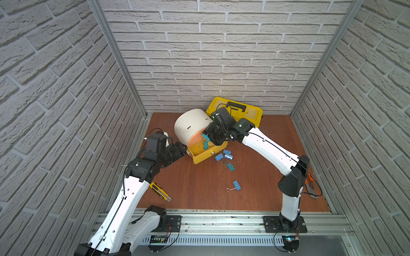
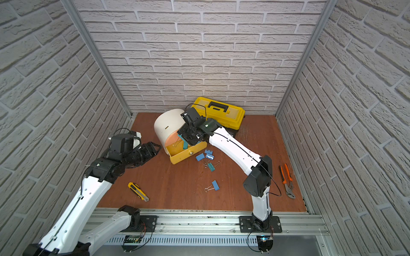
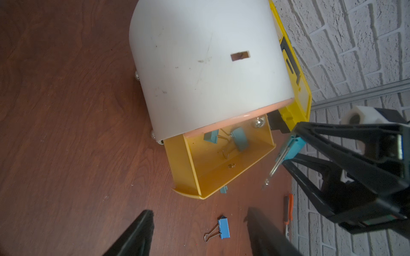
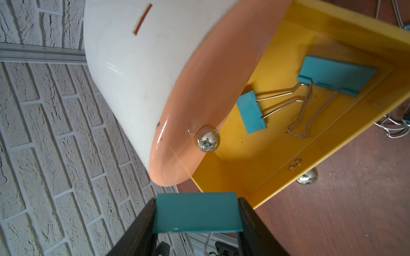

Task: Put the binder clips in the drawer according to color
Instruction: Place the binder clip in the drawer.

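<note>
The drawer cabinet (image 1: 192, 126), a white drum, lies at the back with its yellow drawer (image 1: 205, 155) pulled open. Two teal binder clips (image 4: 253, 112) (image 4: 337, 75) lie inside it. My right gripper (image 4: 196, 206) hangs over the open drawer, shut on a third teal binder clip (image 4: 196, 211). Several blue and teal clips (image 1: 225, 156) lie in a heap just right of the drawer. One blue clip (image 1: 236, 185) lies alone nearer the front. My left gripper (image 3: 199, 219) is open and empty, left of the cabinet, pointing toward it.
A yellow-black toolbox (image 1: 241, 110) stands behind the cabinet against the back wall. A yellow utility knife (image 1: 160, 191) lies by my left arm. Orange-handled pliers (image 2: 287, 180) lie at the right side. Brick-patterned walls close in three sides.
</note>
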Action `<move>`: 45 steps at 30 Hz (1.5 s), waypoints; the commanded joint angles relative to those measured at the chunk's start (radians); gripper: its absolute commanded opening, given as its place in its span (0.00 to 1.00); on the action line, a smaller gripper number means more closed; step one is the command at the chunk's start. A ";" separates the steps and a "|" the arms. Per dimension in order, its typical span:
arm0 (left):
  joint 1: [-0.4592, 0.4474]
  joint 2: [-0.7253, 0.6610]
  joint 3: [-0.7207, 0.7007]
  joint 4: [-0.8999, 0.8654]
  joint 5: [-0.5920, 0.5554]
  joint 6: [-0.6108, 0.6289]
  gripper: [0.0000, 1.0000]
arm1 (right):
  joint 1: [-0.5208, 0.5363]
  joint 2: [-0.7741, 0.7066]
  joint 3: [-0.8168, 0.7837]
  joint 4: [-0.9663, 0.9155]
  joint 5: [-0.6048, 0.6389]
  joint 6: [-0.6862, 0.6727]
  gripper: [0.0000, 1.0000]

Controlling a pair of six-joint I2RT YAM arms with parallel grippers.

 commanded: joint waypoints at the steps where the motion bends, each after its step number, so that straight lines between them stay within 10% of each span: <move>1: 0.006 -0.010 -0.011 0.023 0.018 -0.004 0.71 | 0.008 0.001 0.010 0.049 0.032 -0.029 0.36; 24: 0.005 -0.027 -0.033 0.048 0.048 -0.017 0.71 | 0.023 0.026 0.013 0.086 0.022 -0.044 0.70; 45: -0.049 -0.017 0.015 0.042 0.000 -0.021 0.71 | 0.003 -0.072 -0.019 0.061 0.032 -0.300 0.69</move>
